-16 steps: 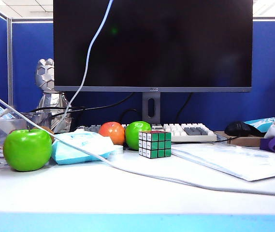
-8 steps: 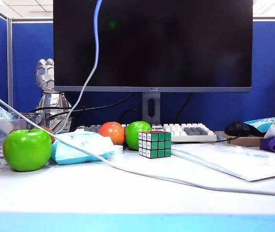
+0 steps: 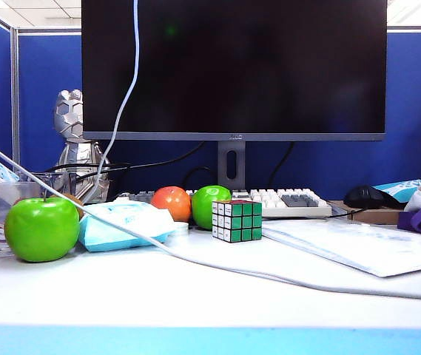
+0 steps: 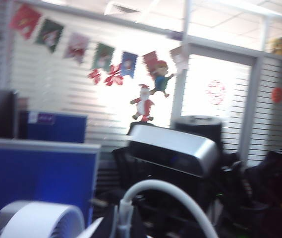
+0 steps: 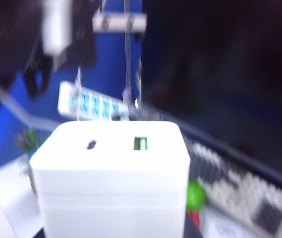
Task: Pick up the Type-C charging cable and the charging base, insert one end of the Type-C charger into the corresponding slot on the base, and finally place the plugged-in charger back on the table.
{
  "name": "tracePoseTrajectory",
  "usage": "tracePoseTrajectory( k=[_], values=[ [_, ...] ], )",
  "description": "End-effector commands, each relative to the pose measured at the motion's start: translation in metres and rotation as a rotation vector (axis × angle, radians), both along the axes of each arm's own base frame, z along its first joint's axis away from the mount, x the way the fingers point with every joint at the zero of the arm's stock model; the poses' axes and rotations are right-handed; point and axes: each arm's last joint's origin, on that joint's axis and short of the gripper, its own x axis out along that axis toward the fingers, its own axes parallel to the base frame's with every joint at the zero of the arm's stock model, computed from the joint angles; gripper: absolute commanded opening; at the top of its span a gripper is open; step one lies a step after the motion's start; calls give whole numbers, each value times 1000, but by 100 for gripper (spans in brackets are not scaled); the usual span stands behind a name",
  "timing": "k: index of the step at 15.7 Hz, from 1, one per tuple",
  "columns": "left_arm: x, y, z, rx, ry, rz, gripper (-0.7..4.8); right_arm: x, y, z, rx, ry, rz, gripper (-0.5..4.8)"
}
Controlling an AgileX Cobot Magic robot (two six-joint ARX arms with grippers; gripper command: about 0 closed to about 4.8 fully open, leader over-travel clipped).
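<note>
The Type-C charging cable (image 3: 125,96) hangs as a thin white line from above the exterior view down in front of the monitor. Neither gripper shows in that view. In the left wrist view my left gripper (image 4: 124,225) is shut on the cable's white plug (image 4: 125,210), and the cable (image 4: 180,196) arcs away from it. In the right wrist view my right gripper (image 5: 113,233) is shut on the white charging base (image 5: 112,173), held above the table (image 3: 195,303). The base's slotted face is turned toward the camera, showing a small oval slot (image 5: 91,144) and a green one (image 5: 140,144).
On the table stand a green apple (image 3: 42,228), a pale blue packet (image 3: 125,222), a red apple (image 3: 171,203), another green apple (image 3: 209,203) and a Rubik's cube (image 3: 237,220). A thicker white cable (image 3: 217,268) crosses the front. A monitor (image 3: 232,66) and keyboard (image 3: 284,201) are behind.
In the exterior view the upper part of the hanging Type-C cable has swung to the left. Nothing on the table has moved.
</note>
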Motion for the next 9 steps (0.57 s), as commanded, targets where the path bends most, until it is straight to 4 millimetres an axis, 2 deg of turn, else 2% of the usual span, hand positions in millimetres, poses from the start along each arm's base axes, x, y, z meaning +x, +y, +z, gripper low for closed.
tracePoseTrajectory(
  k=[1,4,9],
  values=[
    [-7,5,7,-38,-31,-26,-5,5,8,10,69,-74,141,-5],
    [-10,8,10,-65,-41,-43,-5,16,18,8,68,-64,196,-5],
    [-12,9,12,-78,-48,-56,-6,23,24,9,80,-82,237,-5]
  ],
)
